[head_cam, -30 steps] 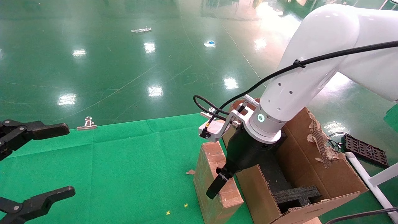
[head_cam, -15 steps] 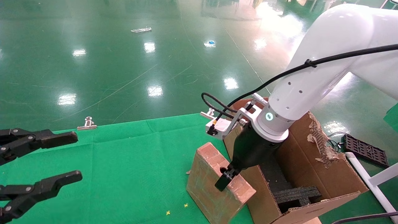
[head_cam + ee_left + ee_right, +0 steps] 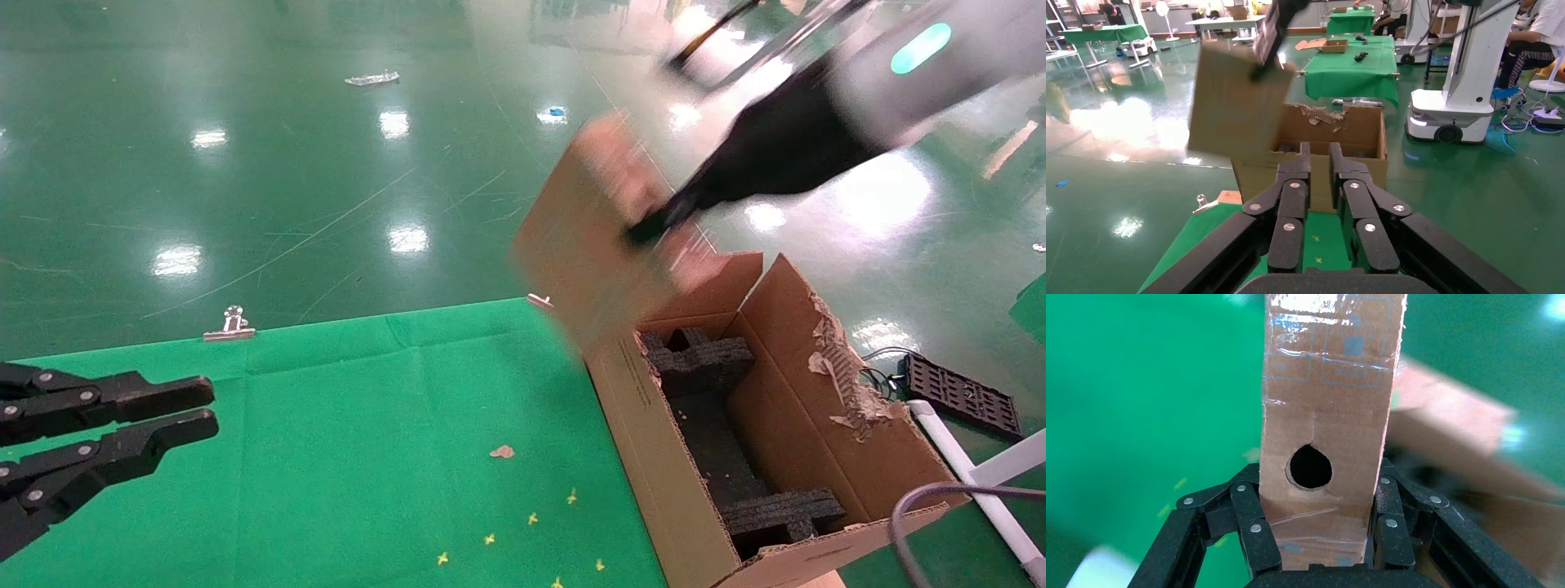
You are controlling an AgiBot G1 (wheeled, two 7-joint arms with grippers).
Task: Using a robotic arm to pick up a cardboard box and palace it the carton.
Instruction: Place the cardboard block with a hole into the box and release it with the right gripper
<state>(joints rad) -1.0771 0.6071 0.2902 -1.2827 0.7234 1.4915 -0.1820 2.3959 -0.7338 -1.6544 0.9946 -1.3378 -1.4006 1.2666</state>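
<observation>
The cardboard box (image 3: pixel 588 237) is seen held in the air, tilted, above the far end of the carton (image 3: pixel 817 425) and clear of the green surface (image 3: pixel 343 425). It is pinched by the right hand (image 3: pixel 654 229) of the robotic arm (image 3: pixel 817 131), which reaches in from the upper right of the head view; box and arm are motion-blurred there. In the right wrist view the right hand (image 3: pixel 1315 533) is shown clamped on the two broad sides of the cardboard box (image 3: pixel 1330 404), with the taped face and its small round hole (image 3: pixel 1310 467) showing between the fingers.

The carton is observed standing at the right edge of the surface with its flaps upright; one flap carries a torn, ragged edge (image 3: pixel 833 367). Black foam blocks (image 3: pixel 703 363) are seen lining its inside at the far and near ends.

The left hand (image 3: pixel 196 412) is noted at the left edge of the head view, over the surface and well apart from the carton. Its fingers (image 3: pixel 1294 202) are drawn nearly together, a narrow gap remaining, with nothing held between them.

A metal clip (image 3: pixel 230 325) is noted at the far edge of the surface, and a small brown scrap (image 3: pixel 501 451) lies on the cloth.
</observation>
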